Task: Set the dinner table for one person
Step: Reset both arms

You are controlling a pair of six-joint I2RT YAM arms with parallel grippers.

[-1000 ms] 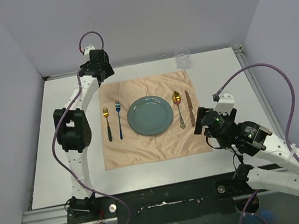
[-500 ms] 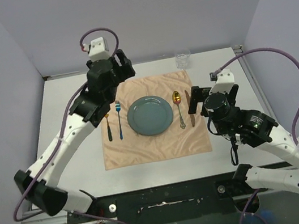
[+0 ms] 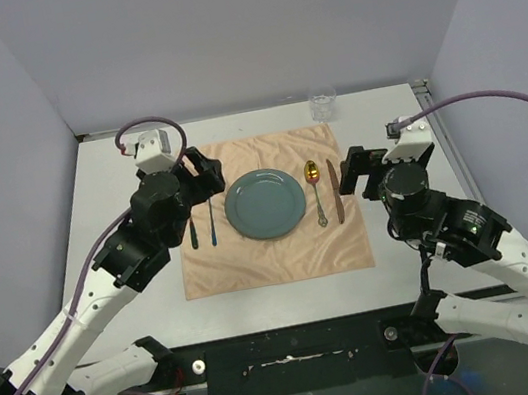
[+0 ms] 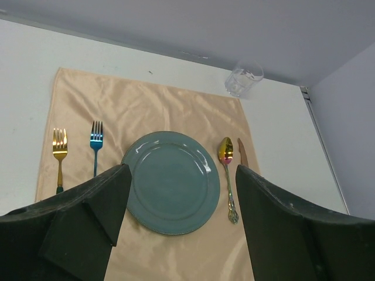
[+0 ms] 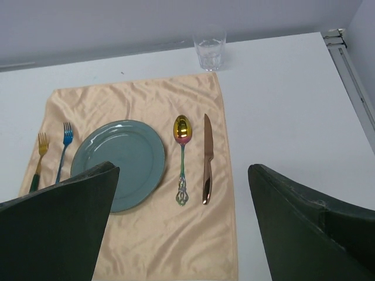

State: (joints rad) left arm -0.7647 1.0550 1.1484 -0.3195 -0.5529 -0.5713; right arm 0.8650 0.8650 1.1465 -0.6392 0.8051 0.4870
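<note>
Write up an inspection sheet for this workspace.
Surface: white dinner table; wrinkled peach cloth lies on it.
Job's things: teal plate at the cloth's centre; gold fork and blue fork to its left; spoon, then knife, to its right; glass just beyond the cloth's far right corner.
Clutter: nothing seen.
Grippers: left gripper and right gripper hover, jaws open and empty.
Cables: purple cables loop from both wrists, clear of the setting.
Surroundings: plain grey walls.

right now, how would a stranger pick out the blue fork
The white dinner table bears a peach cloth with a teal plate. Left of the plate lie two forks; the blue fork is nearer it, the gold fork farther out.
</note>
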